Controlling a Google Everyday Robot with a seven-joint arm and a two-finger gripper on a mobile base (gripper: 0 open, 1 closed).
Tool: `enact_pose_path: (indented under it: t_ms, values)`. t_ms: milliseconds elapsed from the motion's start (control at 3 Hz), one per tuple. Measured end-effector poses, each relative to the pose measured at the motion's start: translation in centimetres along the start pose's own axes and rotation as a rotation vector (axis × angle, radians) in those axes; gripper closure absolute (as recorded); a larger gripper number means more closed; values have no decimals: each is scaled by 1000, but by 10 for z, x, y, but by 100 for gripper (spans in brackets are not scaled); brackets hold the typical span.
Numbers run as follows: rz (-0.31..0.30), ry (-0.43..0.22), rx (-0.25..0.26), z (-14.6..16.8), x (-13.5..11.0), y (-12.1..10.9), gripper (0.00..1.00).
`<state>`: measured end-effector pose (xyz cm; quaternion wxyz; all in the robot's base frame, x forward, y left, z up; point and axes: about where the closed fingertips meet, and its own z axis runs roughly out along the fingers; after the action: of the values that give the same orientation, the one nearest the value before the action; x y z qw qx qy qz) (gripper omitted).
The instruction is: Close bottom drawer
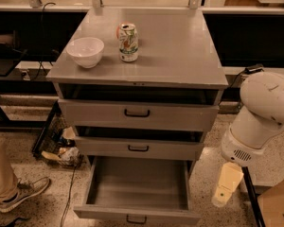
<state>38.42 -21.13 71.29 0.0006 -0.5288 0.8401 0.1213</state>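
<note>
The bottom drawer (137, 189) is the lowest of three in the grey cabinet. It is pulled far out, and its plain grey tray is empty. Its slim front panel with the small black handle (136, 219) sits at the lower edge of the view. My gripper (225, 190) is a cream-coloured piece hanging down from the white arm (260, 117). It is to the right of the open drawer, near the drawer's right wall, apart from it and holding nothing that I can see.
A white bowl (85, 51) and a drink can (128, 42) stand on the cabinet top (184, 46). The top drawer (137, 113) and middle drawer (138, 148) stand slightly out. A person's leg and shoe (16, 193) are at the left, clutter (61, 150) lies beside the cabinet, and a cardboard box (277, 207) is at the lower right.
</note>
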Motion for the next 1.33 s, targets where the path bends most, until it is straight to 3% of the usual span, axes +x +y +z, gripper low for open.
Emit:
enact_pose_path:
  t_ms: [333,1000,1333]
  values:
    - [47,24,-31,26,7,0,0]
    - [240,-17,-266,189,44,18,0]
    - [292,-92,-337,263,50,14,0]
